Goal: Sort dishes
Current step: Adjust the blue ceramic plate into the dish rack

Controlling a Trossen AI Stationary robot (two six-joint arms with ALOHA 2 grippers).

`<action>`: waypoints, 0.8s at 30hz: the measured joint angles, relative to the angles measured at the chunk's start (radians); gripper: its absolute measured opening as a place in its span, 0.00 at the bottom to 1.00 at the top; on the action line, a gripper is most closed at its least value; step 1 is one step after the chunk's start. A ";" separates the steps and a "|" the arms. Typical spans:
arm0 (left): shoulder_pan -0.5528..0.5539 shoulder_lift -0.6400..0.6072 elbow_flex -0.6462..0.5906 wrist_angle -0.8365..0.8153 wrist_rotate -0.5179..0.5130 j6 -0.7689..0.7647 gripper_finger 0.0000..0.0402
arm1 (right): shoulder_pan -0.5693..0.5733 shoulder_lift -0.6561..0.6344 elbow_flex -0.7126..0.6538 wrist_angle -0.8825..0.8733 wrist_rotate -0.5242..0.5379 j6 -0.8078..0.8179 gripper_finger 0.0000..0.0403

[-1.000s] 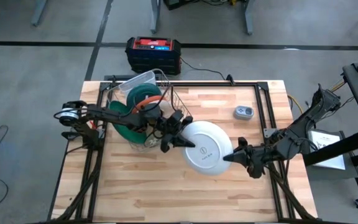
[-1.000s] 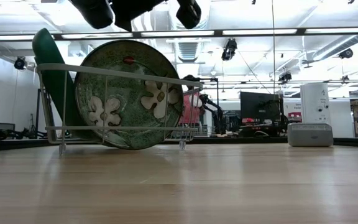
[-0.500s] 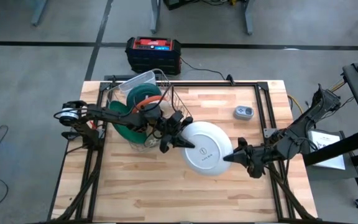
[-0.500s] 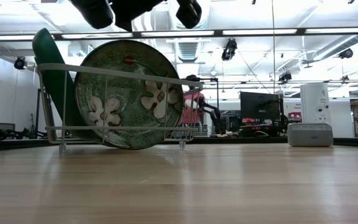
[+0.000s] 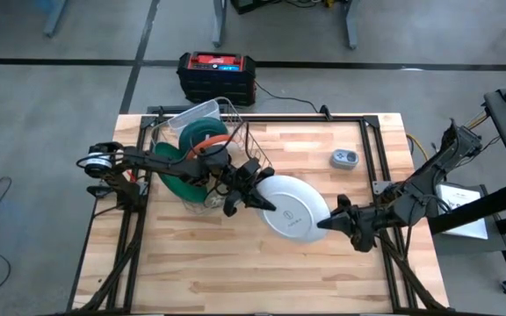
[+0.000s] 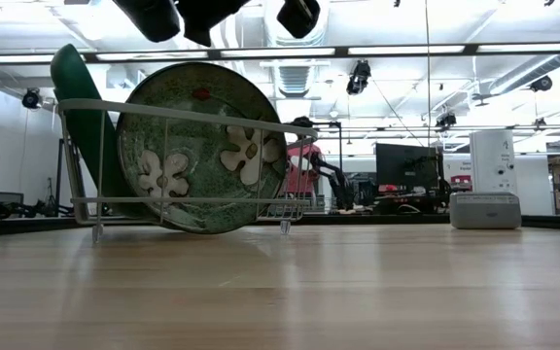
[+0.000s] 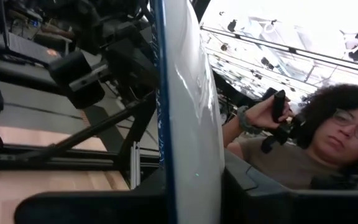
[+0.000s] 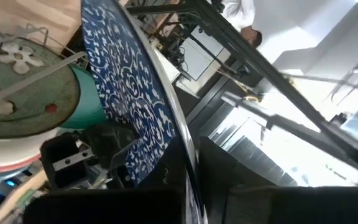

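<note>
Both grippers pinch one round plate (image 5: 293, 208) by opposite edges, holding it off the wooden table (image 5: 235, 272). From above its underside is smooth, glossy white with a raised foot ring; the right wrist view shows its other face (image 8: 132, 93) covered in a dense blue-and-white pattern. The left gripper (image 5: 255, 201) grips the plate's rim on the rack side, its dark fingers (image 7: 253, 193) pressed against either face of the thin edge. The right gripper (image 5: 326, 222) clamps the opposite rim, fingers closed on the edge.

Just behind the left gripper stands a silver wire rack (image 5: 202, 149), made of thin bent rods. In it leans a large dark green plate (image 6: 200, 148), glazed and mottled, painted with pale flower shapes, standing nearly upright. Behind that sits a plain teal-green dish (image 6: 78, 112), also on edge. A small grey rounded device (image 5: 343, 159) lies on the table well beyond the right gripper. A person (image 7: 316, 143) sits in the room beyond.
</note>
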 joint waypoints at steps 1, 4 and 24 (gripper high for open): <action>0.000 0.000 0.000 0.006 -0.004 0.005 0.08 | 0.000 -0.001 0.000 0.007 0.012 0.008 0.05; 0.004 0.000 0.001 0.027 -0.020 0.025 0.07 | -0.001 -0.013 0.001 0.015 0.045 0.034 0.12; 0.067 -0.005 0.039 0.051 -0.013 -0.011 0.07 | -0.015 -0.126 0.017 -0.002 0.209 0.214 0.36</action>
